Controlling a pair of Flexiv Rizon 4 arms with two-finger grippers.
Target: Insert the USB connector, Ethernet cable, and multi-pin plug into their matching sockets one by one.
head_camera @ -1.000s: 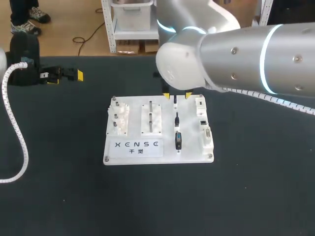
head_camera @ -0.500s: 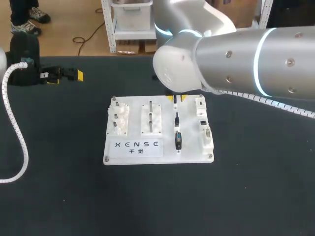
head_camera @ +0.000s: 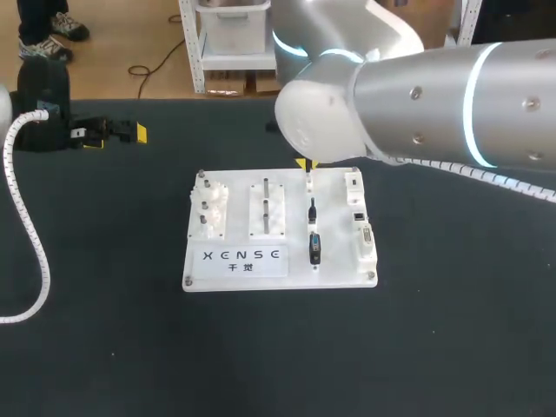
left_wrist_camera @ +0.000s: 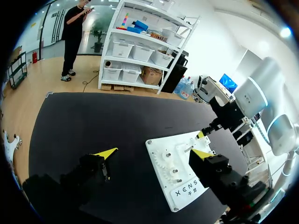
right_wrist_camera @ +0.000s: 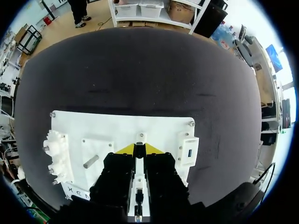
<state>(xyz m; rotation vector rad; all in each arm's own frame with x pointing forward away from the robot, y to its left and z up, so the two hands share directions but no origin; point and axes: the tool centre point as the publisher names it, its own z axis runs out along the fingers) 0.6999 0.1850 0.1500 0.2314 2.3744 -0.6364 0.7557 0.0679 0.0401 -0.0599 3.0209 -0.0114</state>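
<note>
A white board (head_camera: pixel 234 276) lies mid-table. Its holder column carries the USB connector (right_wrist_camera: pixel 139 150) at the far end, the black Ethernet plug (head_camera: pixel 312 210) in the middle and the black multi-pin plug (head_camera: pixel 314 248) nearest. The matching sockets (head_camera: pixel 358 213) stand in a white strip along the board's right side. My right gripper (head_camera: pixel 306 163) hangs over the board's far edge, and in the right wrist view its yellow tips (right_wrist_camera: pixel 139 149) press on the thin dark USB connector from both sides. My left gripper (head_camera: pixel 113 132) stays open at the far left, holding nothing.
Gears on posts (head_camera: pixel 208 213) and a peg fixture (head_camera: pixel 267 208) fill the board's left half. The left arm's white corrugated hose (head_camera: pixel 26 217) curves along the table's left side. Black cloth surrounds the board on every side.
The right gripper's yellow tips, wide apart a second ago, have drawn together on the connector at the far end of the holder column. The left arm and the board stayed put.
</note>
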